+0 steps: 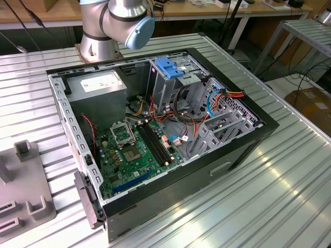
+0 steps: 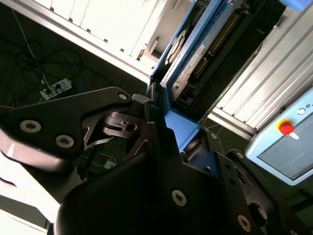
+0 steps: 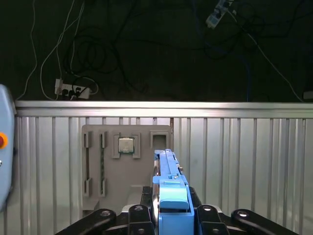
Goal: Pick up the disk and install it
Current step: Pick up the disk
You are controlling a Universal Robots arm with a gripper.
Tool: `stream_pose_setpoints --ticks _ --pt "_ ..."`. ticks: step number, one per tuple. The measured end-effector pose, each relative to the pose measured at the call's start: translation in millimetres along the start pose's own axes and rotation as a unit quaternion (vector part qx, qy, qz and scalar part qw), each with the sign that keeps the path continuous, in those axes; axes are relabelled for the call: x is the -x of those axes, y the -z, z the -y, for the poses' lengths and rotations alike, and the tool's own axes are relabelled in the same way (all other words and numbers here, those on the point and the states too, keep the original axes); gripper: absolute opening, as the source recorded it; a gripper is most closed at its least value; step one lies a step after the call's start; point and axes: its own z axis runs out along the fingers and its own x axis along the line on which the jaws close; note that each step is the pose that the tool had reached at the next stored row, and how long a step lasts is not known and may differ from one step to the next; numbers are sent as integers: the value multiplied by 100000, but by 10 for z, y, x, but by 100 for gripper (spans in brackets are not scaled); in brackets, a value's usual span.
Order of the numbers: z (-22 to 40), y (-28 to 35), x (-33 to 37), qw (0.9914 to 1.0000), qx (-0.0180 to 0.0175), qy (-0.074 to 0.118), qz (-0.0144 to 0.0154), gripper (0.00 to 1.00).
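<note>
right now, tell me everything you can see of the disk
The disk is a flat grey metal slab with a pale label, framed by bright blue plastic rails that end in a blue tab. One face looks like a dark circuit board. The hand clamps it from both sides near one end, so most of it sticks out beyond the hand. In the first wrist view it shows edge-on, held clear of the ribbed metal table. Nothing else touches it.

— What's on your screen?
— I see the open computer case (image 1: pixel 207 178) on the ribbed surface (image 1: pixel 269 206), motherboard (image 1: pixel 135 152) inside, blue bracket (image 1: pixel 169 67) topping its drive cage (image 1: pixel 164 89).
— The arm (image 1: pixel 116 20)?
— Standing just behind the case.
</note>
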Motion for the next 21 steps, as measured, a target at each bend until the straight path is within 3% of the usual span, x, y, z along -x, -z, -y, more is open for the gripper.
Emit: stream_pose_setpoints --ticks 5,11,14,21 --pt "1 86 -1 100000 -4 -2 8 37" --pt "1 93 -1 100000 3 -2 19 37" --pt "2 147 -1 100000 -1 -5 55 37" --pt "17 147 -2 100000 0 4 70 37"
